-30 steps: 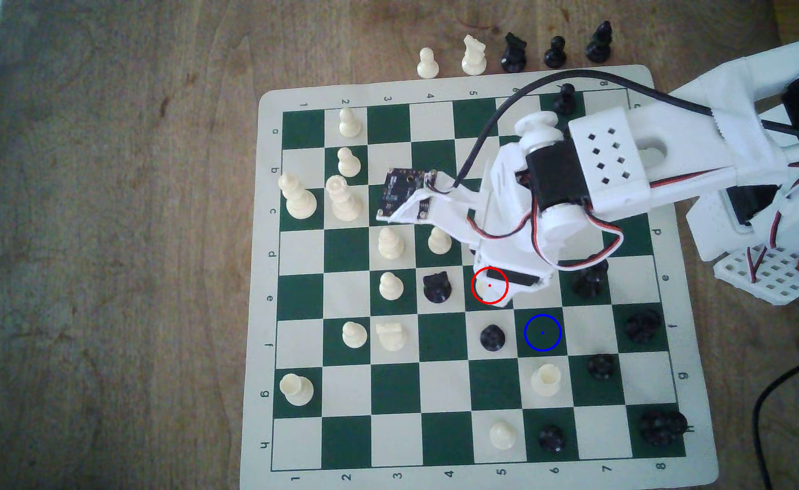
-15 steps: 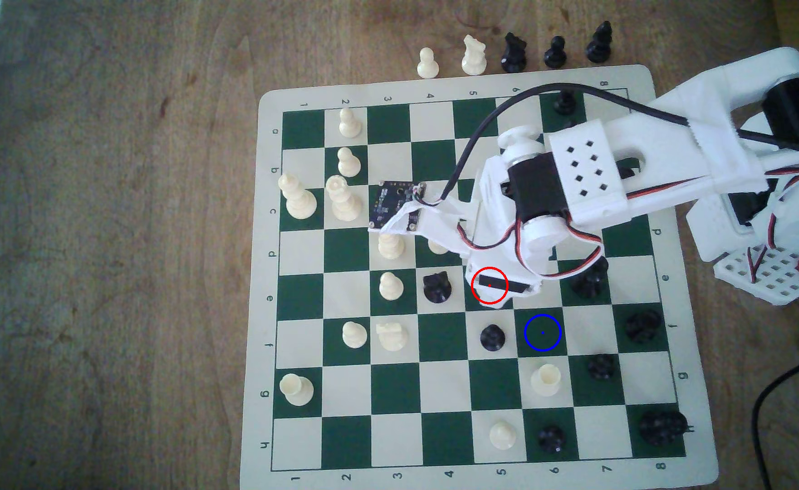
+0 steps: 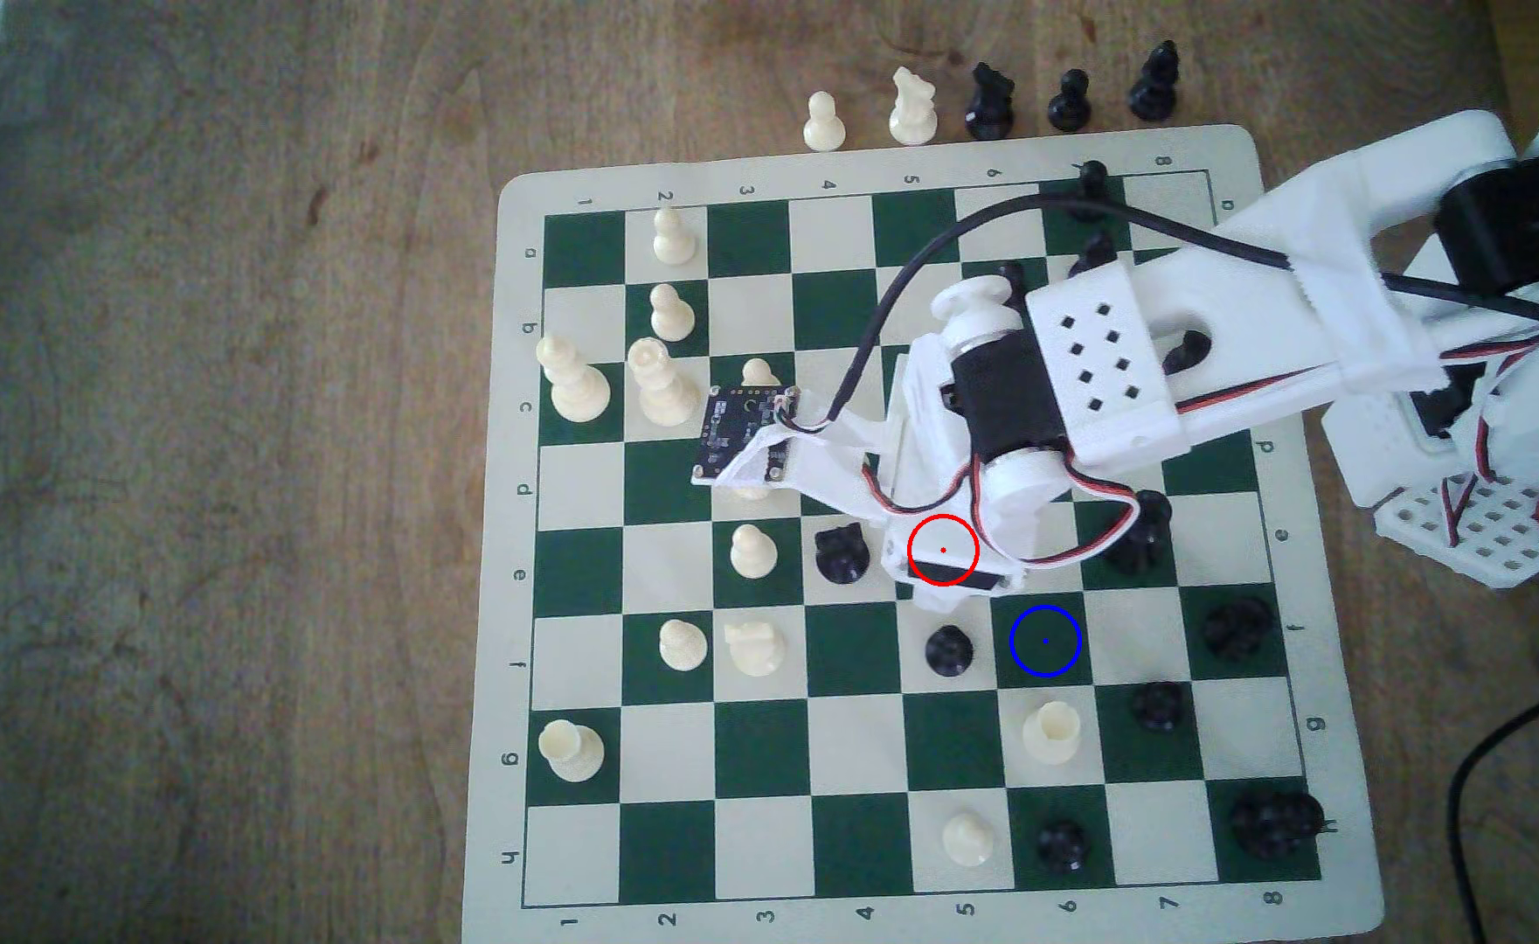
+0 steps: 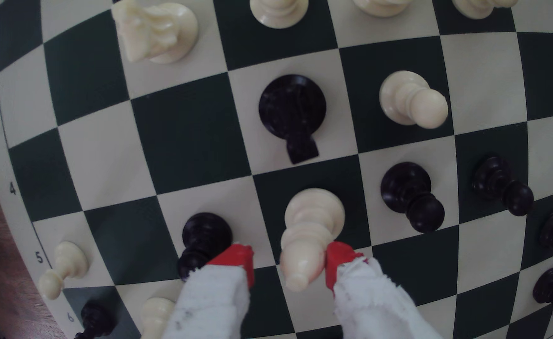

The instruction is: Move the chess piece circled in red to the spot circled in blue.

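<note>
The claw (image 4: pixel 289 264) is open, one red tip touching the bishop (image 4: pixel 311 228), the other apart. The bishop stands on its green square beside a black pawn (image 4: pixel 203 238). It looks light, hard and smooth, so grip its thin neck. The spot (image 3: pixel 1045 641) waits nearby.

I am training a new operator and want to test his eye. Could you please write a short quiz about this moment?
1. True or false: the gripper is shut on the cream piece.
2. The blue-ringed square is: A) empty, B) holding a cream knight, C) holding a cream rook.
3. What colour is the pawn on the square next to the blue-ringed one, on the exterior view's left?

Key: 1. False, the jaws stand open with the piece between them. 2. A. 3. Black.
</note>
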Tool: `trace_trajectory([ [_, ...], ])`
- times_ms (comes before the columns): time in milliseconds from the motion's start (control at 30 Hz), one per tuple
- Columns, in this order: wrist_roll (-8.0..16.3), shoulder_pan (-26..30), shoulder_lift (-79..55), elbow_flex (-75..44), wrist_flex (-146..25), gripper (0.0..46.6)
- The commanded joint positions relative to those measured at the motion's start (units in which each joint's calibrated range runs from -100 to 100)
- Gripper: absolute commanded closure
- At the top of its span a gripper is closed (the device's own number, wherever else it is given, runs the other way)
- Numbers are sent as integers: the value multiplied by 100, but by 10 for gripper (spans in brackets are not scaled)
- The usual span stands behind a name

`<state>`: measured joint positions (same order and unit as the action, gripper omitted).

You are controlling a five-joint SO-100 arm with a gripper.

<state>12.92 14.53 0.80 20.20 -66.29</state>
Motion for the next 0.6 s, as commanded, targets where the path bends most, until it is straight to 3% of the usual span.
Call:
trace_trajectory([
  [0, -34, -96, 82, -524, 28, 353],
  [200, -59, -104, 73, -533, 28, 365],
  [267, -78, -104, 73, -533, 28, 382],
  [367, -132, -111, 56, -533, -37, 444],
  [567, -137, -96, 201, -533, -119, 464],
])
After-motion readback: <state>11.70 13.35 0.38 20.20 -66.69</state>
